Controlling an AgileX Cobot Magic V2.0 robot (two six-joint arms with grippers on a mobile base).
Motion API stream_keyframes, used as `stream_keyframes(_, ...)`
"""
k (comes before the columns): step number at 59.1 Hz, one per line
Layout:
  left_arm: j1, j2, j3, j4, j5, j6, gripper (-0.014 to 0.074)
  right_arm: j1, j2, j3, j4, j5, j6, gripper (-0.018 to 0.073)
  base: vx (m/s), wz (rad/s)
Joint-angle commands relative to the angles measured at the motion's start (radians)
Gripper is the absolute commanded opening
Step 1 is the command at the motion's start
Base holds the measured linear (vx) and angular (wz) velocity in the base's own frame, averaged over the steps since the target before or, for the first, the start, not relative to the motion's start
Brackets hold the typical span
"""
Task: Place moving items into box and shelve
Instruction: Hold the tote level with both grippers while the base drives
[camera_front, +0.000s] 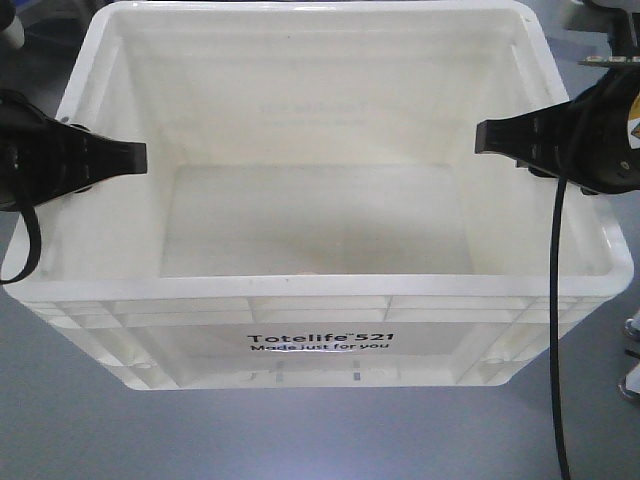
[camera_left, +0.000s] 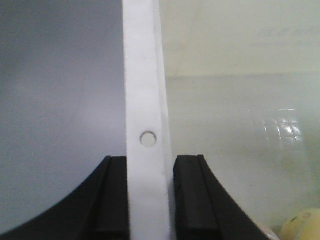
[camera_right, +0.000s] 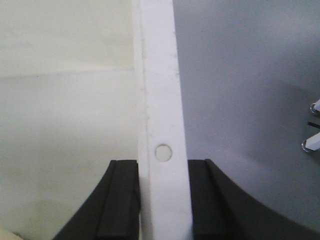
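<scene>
A white plastic box (camera_front: 320, 285) marked "Totelife 521" fills the front view, open side up. My left gripper (camera_front: 138, 158) is shut on its left rim (camera_left: 142, 75), one finger outside the wall and one inside. My right gripper (camera_front: 484, 138) is shut on the right rim (camera_right: 157, 75) in the same way. Each wrist view shows the rim strip with a small round hole running between the black fingers (camera_left: 192, 200) (camera_right: 122, 200). A pale yellowish round item (camera_left: 302, 225) lies inside the box near the middle of the near wall. The near wall hides the near part of the box floor in the front view.
The box stands over a plain grey surface (camera_front: 150, 430). A black cable (camera_front: 558, 330) hangs down over the box's right front corner. Small metal parts (camera_right: 312, 142) show outside the box on the right.
</scene>
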Motion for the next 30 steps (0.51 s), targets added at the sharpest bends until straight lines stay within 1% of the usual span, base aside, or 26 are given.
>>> stream_keyframes(1,-0.009,-0.034,-0.045,0.082,-0.123,-0.014,0.0109,-0.002,-0.031,-0.037,-0.077,-0.069,-0.003,-0.0011,-0.14,0.56)
stream_keyframes(30,-0.009,-0.034,-0.045,0.082,-0.123,-0.014,0.0109,-0.002,-0.031,-0.037,-0.077,-0.069,-0.003,-0.0011,-0.13,0.52)
